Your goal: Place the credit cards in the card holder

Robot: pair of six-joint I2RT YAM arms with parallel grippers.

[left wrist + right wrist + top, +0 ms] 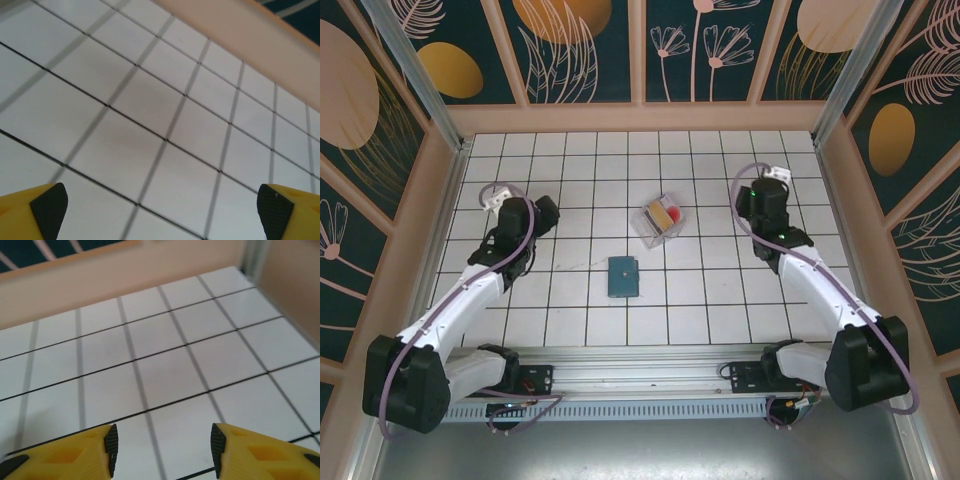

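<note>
The teal card holder (622,276) lies flat and closed on the white tiles at the table's middle. Behind it to the right, a red card (674,212) and a yellow-tan card (655,216) rest inside a clear plastic tray (657,222). My left gripper (161,210) hovers over bare tiles at the left, its yellow fingers (35,212) spread wide with nothing between them. Over bare tiles at the right, my right gripper (164,449) stands open and empty. In the top view the left gripper (542,213) and the right gripper (765,197) sit well apart from the card holder.
Peach-coloured wooden walls (640,118) enclose the tiled table on three sides. A metal rail (640,360) with both arm bases runs along the near edge. Open tiles lie between each gripper and the tray.
</note>
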